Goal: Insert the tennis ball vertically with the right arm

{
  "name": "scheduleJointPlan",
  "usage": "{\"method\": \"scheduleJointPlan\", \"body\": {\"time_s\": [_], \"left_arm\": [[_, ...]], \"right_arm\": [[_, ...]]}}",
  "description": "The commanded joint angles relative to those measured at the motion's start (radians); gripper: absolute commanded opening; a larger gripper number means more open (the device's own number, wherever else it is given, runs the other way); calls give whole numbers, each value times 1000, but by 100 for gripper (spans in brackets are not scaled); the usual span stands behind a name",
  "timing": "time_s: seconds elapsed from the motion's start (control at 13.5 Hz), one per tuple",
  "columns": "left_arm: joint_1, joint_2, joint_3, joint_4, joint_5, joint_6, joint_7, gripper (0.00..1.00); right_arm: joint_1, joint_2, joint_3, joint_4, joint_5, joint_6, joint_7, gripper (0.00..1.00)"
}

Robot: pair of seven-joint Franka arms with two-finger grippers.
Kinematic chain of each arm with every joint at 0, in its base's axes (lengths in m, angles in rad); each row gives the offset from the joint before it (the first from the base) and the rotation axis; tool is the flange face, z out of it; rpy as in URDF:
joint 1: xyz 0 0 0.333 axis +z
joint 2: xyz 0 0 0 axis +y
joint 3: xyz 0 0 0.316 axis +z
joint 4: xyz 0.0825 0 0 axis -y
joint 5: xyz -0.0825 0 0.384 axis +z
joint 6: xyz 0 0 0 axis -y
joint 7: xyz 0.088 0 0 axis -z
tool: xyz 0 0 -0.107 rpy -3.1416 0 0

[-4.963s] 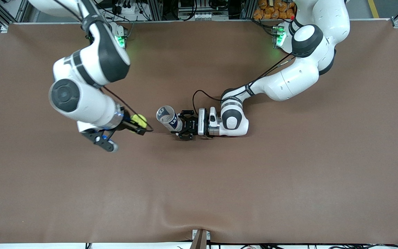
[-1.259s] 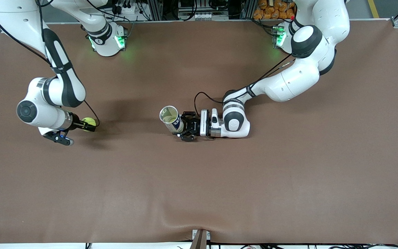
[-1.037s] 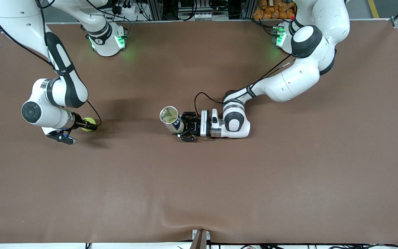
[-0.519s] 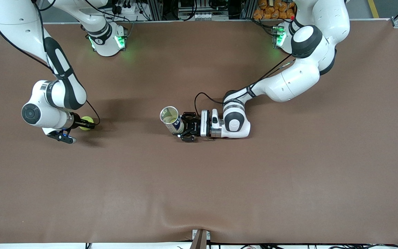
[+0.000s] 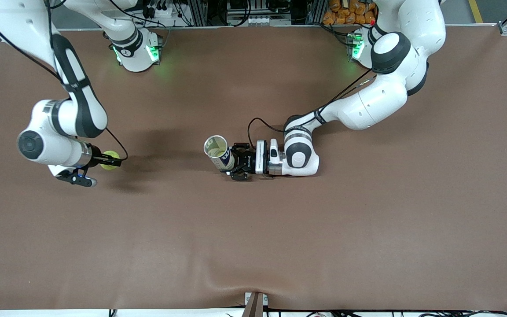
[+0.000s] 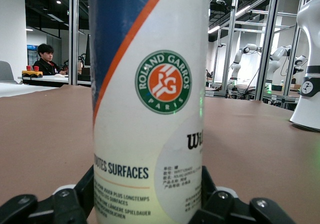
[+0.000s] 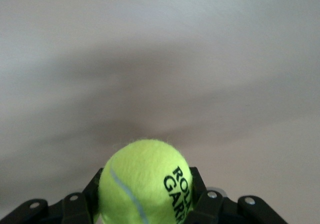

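Brown table: right pincer, ball barely shifted

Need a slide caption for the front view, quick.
Right gripper holds the tennis ball while left gripper grips the open can upright mid-table.

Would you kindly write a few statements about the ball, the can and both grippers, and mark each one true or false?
1. The right gripper is shut on the tennis ball. True.
2. The ball is already inside the can. False: it is apart from the can, toward the right arm's end of the table.
3. The left gripper is shut on the can. True.
4. The can lies flat, closed with a lid. False: it stands upright, its top open.
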Motion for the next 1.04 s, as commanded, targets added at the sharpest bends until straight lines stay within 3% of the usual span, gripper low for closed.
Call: {"method": "scheduleJointPlan", "body": {"time_s": [0.0,0.37,0.59,0.96], "left_arm": [[-12,-3,16,22,-37,-12,34,81],[-14,-3,16,23,-39,-12,33,81],[-14,-3,16,23,-37,-12,33,81],[-12,-1,18,22,-37,-12,34,81]], "right_arm": [[47,-12,14,172,72,-158,18,17],[238,-4,14,332,83,-271,328,17],[350,63,14,473,149,-302,535,17],[493,133,14,561,146,-310,807,17]]}}
